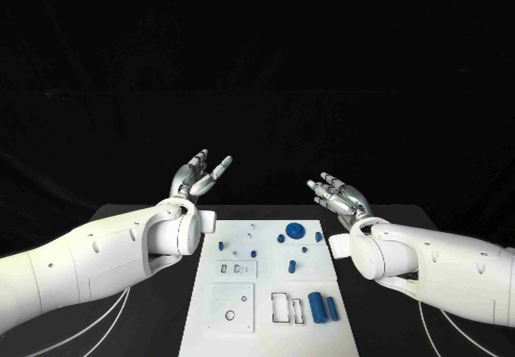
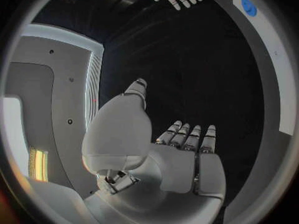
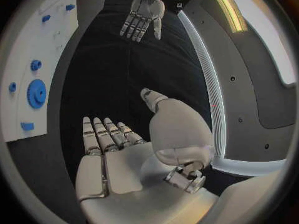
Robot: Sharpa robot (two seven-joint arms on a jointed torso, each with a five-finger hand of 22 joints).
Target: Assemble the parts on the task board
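The white task board (image 1: pixel 269 338) lies flat in the middle of the black table. Blue parts lie on it: a large round gear (image 1: pixel 295 230) at the far end, small pieces (image 1: pixel 281 239) beside it, and two cylinders (image 1: pixel 317 305) near the right front. My left hand (image 1: pixel 199 175) is raised above the board's far left corner, fingers spread, holding nothing. My right hand (image 1: pixel 336 195) hovers past the far right corner, also with spread fingers and nothing in it. The right wrist view shows its palm (image 3: pixel 118 144), the left hand (image 3: pixel 143 17) and the gear (image 3: pixel 36 93).
Two square insert plates (image 1: pixel 236 268) with holes and slots sit on the board's left half, and rectangular outlines (image 1: pixel 281 306) near the cylinders. Thin white cables (image 1: pixel 107 320) run over the table beside my left arm.
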